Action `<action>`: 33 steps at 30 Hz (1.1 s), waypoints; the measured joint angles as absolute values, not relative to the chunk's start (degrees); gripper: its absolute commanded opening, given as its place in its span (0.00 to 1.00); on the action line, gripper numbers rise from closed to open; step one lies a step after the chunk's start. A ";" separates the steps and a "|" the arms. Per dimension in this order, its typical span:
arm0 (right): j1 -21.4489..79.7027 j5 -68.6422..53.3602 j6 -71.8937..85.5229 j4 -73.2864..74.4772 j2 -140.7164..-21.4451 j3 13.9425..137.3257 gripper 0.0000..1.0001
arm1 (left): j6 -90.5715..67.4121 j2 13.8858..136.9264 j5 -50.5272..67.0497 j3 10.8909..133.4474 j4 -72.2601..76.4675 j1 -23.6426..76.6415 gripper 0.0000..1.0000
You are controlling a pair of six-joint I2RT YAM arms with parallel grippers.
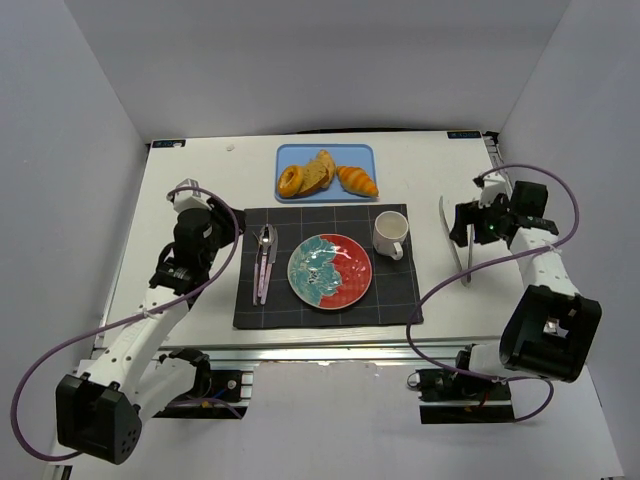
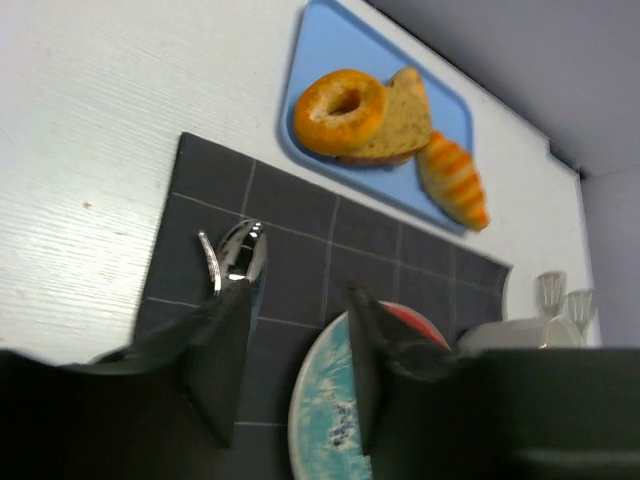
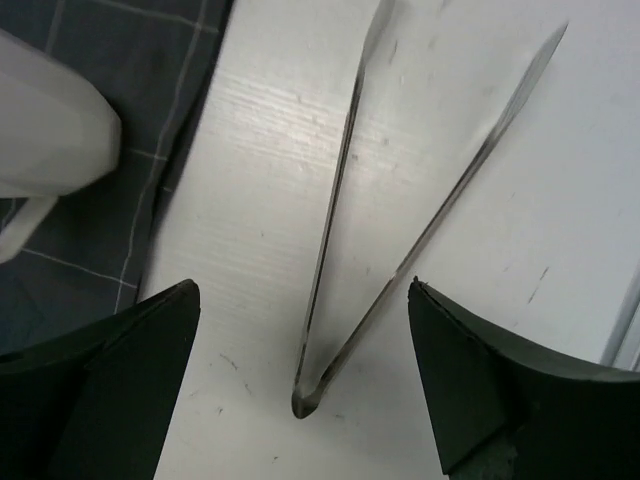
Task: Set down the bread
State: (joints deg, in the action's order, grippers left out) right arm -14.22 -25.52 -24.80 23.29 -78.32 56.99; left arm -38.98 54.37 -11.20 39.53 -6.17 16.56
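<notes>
On the far blue tray (image 1: 365, 152): bread (image 1: 320, 170) (wedged between donut (image 1: 291, 180) and croissant (image 1: 358, 180)). Right end effector (image 3: 302, 290) spread wide astride the tongs (image 3: 327, 240), presumably to lift bread with them. Left end effector (image 2: 300, 340) apart, empty.

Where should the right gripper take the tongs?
Probably straight down with the right gripper, one finger outside each arm, a little above the joined end. The tongs lie on their side with the V open, so closing would squeeze the arms together.

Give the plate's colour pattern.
The plate is half teal with pale mottling, half red; top external view shows it best.
</notes>
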 measured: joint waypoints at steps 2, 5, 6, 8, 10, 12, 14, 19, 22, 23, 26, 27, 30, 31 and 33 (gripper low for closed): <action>-14.00 -22.41 -23.29 22.94 -78.72 54.50 0.89 | -39.09 54.46 -10.98 39.38 -5.52 16.56 0.62; -13.15 -16.73 -21.52 21.54 -79.66 51.35 0.89 | -39.05 54.43 -10.87 38.65 -4.32 16.56 0.63; -12.97 -15.35 -21.23 21.15 -80.16 50.65 0.89 | -39.05 54.43 -10.83 38.33 -4.14 16.56 0.63; -12.71 -12.95 -20.64 20.40 -81.78 49.91 0.89 | -39.05 54.48 -10.55 37.89 -4.01 16.56 0.63; -12.49 -10.79 -19.73 19.07 -83.70 49.76 0.90 | -39.05 54.72 -10.20 37.82 -3.92 16.56 0.63; -12.10 -9.04 -18.76 17.12 -85.73 49.82 0.89 | -39.05 54.83 -10.04 37.82 -3.86 16.56 0.63; -11.66 -7.42 -17.72 15.90 -88.90 50.48 0.87 | -39.03 54.83 -10.00 37.82 -3.84 16.56 0.63; -10.94 -5.54 -15.64 14.48 -95.35 52.60 0.76 | -39.05 54.39 -10.07 37.45 -3.84 16.56 0.63; -10.35 -5.98 -15.14 14.31 -95.74 53.32 0.66 | -39.09 53.06 -10.24 36.34 -4.12 16.56 0.64; -10.17 -6.17 -15.03 14.39 -95.92 53.32 0.62 | -39.18 52.62 -10.35 36.03 -4.29 16.56 0.64; -9.93 -6.42 -14.68 14.87 -96.62 53.89 0.37 | -39.53 51.51 -10.66 35.48 -4.54 16.56 0.64; -9.87 -6.48 -14.37 15.05 -96.88 54.22 0.33 | -39.57 51.24 -10.76 35.38 -4.58 16.56 0.64; -9.82 -7.66 -14.15 16.49 -98.06 55.92 0.23 | -39.68 50.76 -11.09 35.33 -4.73 16.56 0.64; -9.82 -7.99 -14.17 16.82 -98.21 56.16 0.21 | -39.68 50.74 -11.16 35.33 -4.78 16.56 0.64; -9.82 -9.10 -14.66 18.26 -98.24 56.73 0.18 | -39.66 50.74 -11.20 35.33 -5.02 16.56 0.64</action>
